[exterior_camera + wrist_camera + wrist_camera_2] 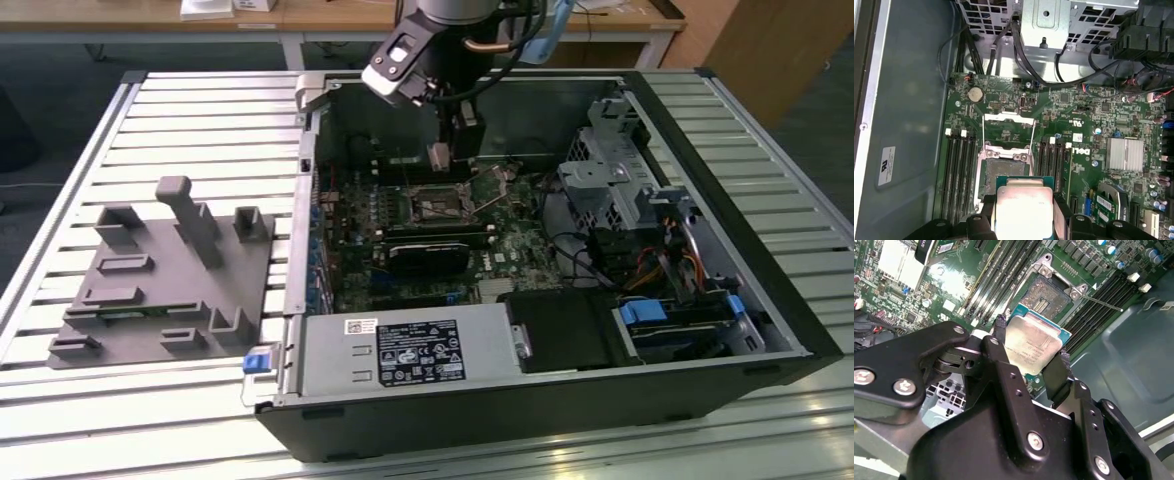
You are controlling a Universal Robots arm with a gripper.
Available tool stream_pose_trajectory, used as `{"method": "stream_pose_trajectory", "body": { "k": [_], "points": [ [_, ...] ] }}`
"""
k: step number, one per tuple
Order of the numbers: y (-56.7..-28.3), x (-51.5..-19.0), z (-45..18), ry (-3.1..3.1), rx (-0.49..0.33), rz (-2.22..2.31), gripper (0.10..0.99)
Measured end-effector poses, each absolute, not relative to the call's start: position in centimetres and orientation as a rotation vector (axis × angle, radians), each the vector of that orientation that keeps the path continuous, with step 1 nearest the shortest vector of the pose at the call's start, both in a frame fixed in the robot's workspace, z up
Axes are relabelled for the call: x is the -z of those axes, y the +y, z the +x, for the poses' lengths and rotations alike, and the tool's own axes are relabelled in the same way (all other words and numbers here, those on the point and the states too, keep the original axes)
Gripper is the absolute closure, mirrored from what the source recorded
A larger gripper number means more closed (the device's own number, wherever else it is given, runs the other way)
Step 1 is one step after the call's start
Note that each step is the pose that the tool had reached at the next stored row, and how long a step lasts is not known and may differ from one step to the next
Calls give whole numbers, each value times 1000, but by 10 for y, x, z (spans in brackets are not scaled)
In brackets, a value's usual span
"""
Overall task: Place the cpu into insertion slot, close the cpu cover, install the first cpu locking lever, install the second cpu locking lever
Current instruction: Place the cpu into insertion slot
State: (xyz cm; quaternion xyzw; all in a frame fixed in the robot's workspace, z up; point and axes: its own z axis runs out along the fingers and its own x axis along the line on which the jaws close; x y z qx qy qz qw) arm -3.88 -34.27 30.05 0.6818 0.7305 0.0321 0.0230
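1. Exterior view: gripper (449,152) hung inside the open PC case (534,415), above the motherboard (523,252), near the insertion slot (434,205).
2. Second wrist view: fingers (1004,355) clamped the cpu (1036,346) by two opposite edges, clear of the uncovered insertion slot (1049,295).
3. First wrist view: cpu (1023,207) was gripped just short of the insertion slot (1004,172); cpu cover (1004,118) stood flipped open.

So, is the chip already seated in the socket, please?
No, the hand grips the chip, apart from the empty socket.
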Motion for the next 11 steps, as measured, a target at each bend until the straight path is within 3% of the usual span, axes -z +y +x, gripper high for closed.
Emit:
{"method": "stream_pose_trajectory", "body": {
  "k": [11],
  "points": [
    [-340,-289,-39,2235,-97,2139,545]
  ]
}}
